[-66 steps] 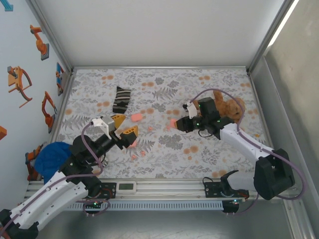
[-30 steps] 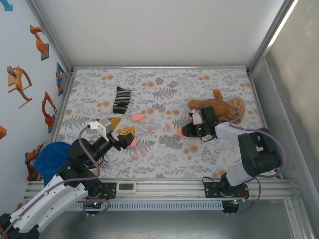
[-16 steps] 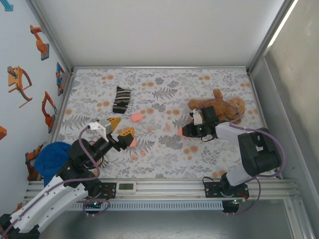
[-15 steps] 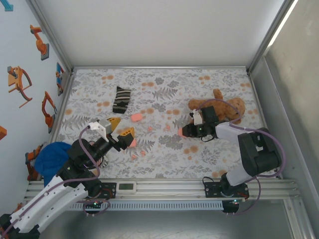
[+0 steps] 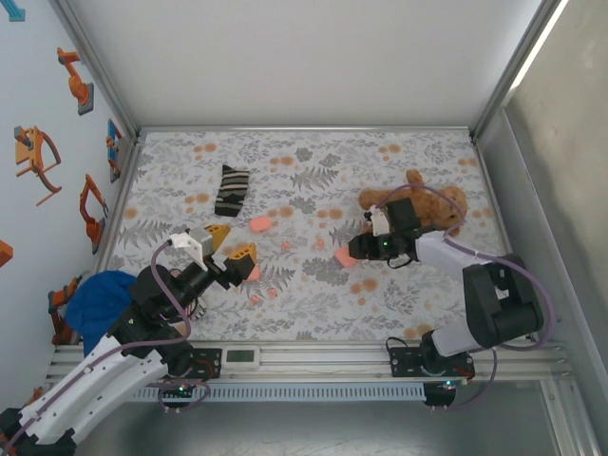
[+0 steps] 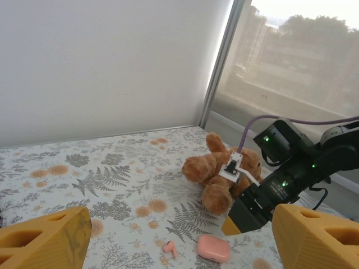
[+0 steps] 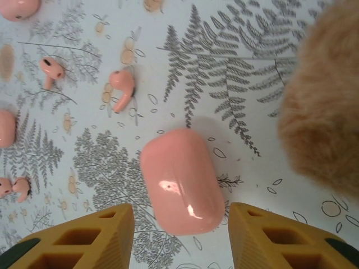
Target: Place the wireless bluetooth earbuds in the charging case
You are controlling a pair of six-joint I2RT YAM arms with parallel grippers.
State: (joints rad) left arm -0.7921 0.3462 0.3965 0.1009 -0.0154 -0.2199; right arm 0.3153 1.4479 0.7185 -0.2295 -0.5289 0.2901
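Here both the right gripper (image 7: 182,218) and left gripper (image 6: 180,224) are released, the case (image 7: 182,179) lying on the worktop (image 7: 252,33) between the right one's jaws and the earbuds (image 7: 120,87) loose to its left; a skewed pinch could squirt the glossy case away.

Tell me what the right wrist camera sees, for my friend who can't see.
A closed pink case lies on flowery cloth between the open yellow fingers of the right gripper, not held. Small pink earbuds are scattered up and left of it, and a fuzzy brown teddy sits at the right edge.

Pink earbuds (image 7: 120,87) scattered near closed case (image 7: 180,179)
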